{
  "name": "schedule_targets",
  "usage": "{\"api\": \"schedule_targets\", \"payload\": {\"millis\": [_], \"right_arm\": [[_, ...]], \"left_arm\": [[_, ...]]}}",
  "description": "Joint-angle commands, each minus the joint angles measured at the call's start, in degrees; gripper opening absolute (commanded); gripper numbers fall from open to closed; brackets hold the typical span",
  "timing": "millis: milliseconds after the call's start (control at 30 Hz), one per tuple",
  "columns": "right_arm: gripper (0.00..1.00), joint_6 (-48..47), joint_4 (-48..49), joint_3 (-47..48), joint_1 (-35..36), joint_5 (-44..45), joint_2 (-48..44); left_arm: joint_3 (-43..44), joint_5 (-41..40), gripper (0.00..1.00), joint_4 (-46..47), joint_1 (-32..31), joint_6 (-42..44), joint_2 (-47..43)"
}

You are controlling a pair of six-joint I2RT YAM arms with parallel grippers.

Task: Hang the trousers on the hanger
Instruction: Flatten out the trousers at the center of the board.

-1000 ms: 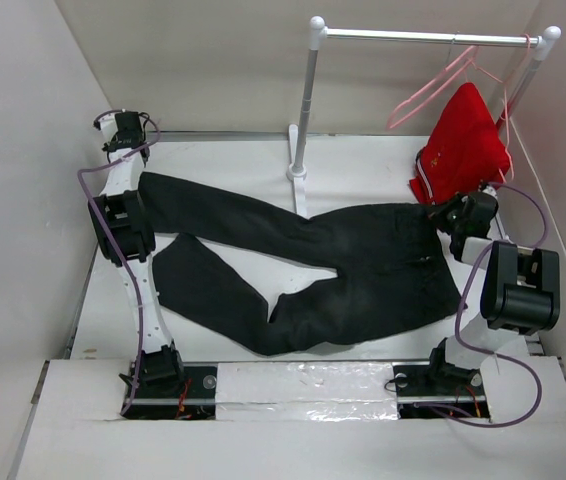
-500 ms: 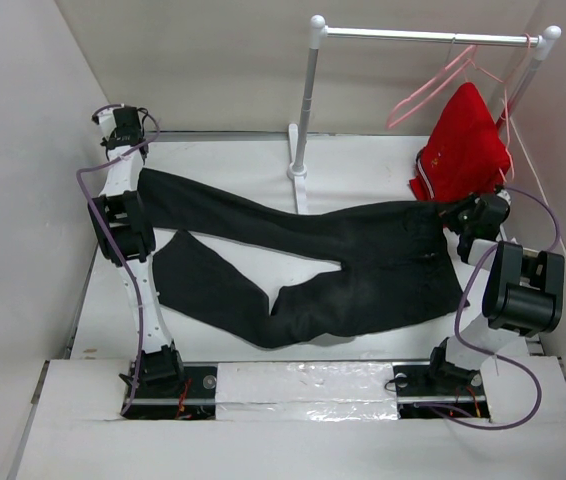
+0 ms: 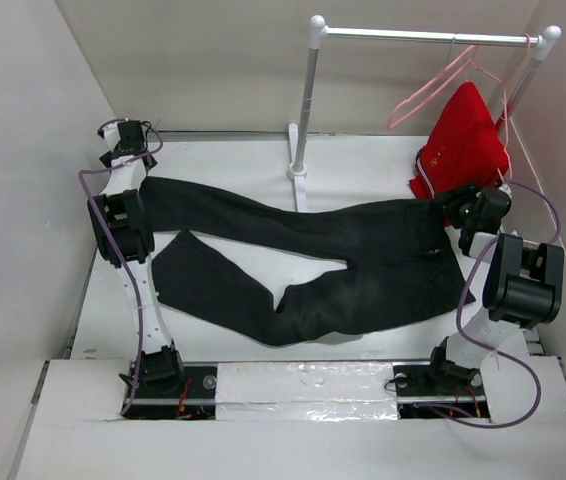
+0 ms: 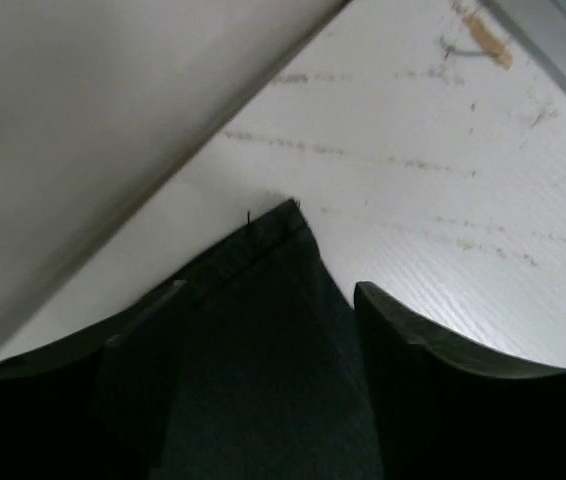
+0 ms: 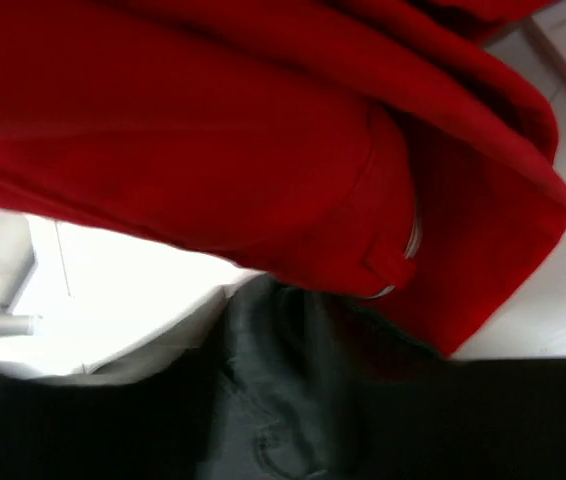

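Left gripper [image 4: 263,330] spread over a hem, right gripper [image 3: 466,205] unreadable at the waist, we judge the trousers [image 3: 363,270] lie stretched flat on the table [image 3: 363,165] for threading onto the hanger [image 3: 428,98] on the rail [image 3: 423,37].

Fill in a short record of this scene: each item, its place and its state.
trousers: flat on table, legs left, waist right
hanger: empty, on rail
red garment: hangs from rail, beside hanger
left tool: open over a leg end
right tool: at waist, grip unclear
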Motion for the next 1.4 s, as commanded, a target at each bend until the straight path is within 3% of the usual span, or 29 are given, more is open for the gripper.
{"api": "schedule_targets", "payload": {"millis": [0,33,133,267,300,367,400,467,500,533,600,633,800,867,900,967,1100,1200,1367], "right_arm": [[0.58,-0.87,3.45,0.06,0.90,-1.39,-2.81],[0.68,-0.87,3.36,-1.17,1.42,-1.92,-4.90],[0.80,-0.87,2.75,-3.02,3.71,-3.85,-9.21],[0.79,-2.62,-0.24,-5.39,10.03,-3.51,-18.79],[0.78,-4.02,-2.59,-5.84,13.35,-2.29,-22.64],[0.68,-4.73,-3.58,-6.98,16.97,-1.05,-26.26],[0.62,-5.17,-3.50,-8.46,18.64,-0.70,-29.24],[0.33,-5.88,-4.02,-9.53,24.09,-0.34,-31.89],[0.18,-7.27,-5.42,-9.88,25.93,0.01,-33.12],[0.02,-8.42,-6.91,-9.80,28.91,0.01,-35.40],[0.00,-11.74,-10.94,-9.71,31.13,0.88,-37.87],[0.00,-12.64,-12.36,-9.88,31.92,1.15,-40.32],[0.00,-15.72,-14.57,-12.87,35.43,0.02,-45.70],[0.02,-17.04,-14.22,-13.31,36.84,-1.04,-45.36],[0.04,-18.87,-15.35,-12.79,37.46,-2.09,-44.74],[0.06,-20.37,-17.99,-10.77,38.08,-3.06,-43.51],[0.08,-20.65,-16.25,-11.46,38.61,-4.03,-43.24],[0.10,-20.65,-15.10,-12.17,39.13,-3.33,-43.68],[0.11,-20.47,-15.19,-12.87,39.13,-4.12,-44.74]], "left_arm": [[-5.60,-0.21,0.66,3.27,-0.87,0.18,-9.12],[-6.67,-0.04,0.70,3.45,-0.87,0.10,-10.63],[-10.89,0.58,0.70,4.06,-1.49,-0.69,-16.76],[-18.62,1.63,0.69,4.68,-3.50,-2.62,-27.05],[-24.03,1.81,0.62,5.72,-4.47,-3.50,-29.78],[-30.99,3.12,0.55,7.74,-5.61,-7.19,-38.39],[-39.12,3.56,0.46,9.84,-6.32,-8.85,-41.72],[-48.82,3.83,0.34,13.54,-9.56,-13.34,-52.00],[-58.10,2.87,0.20,17.65,-10.71,-14.40,-55.69],[-61.93,2.25,0.13,18.73,-12.54,-15.45,-61.99],[-71.92,1.63,0.00,18.92,-12.56,-18.87,-69.74],[-74.60,1.54,0.00,18.31,-12.56,-20.19,-72.23],[-86.91,5.58,0.03,14.72,-12.56,-22.40,-81.65],[-87.98,5.24,0.15,10.50,-12.56,-24.24,-83.32],[-89.38,3.93,0.32,7.00,-12.56,-26.77,-84.29],[-90.35,1.64,0.48,3.91,-12.56,-29.33,-87.97],[-89.74,-4.95,0.63,-7.41,-11.25,-33.74,-95.09],[-89.91,-6.99,0.64,-11.05,-12.99,-36.55,-97.83],[-89.31,-6.19,0.64,-12.89,-12.39,-39.10,-91.60]]}}
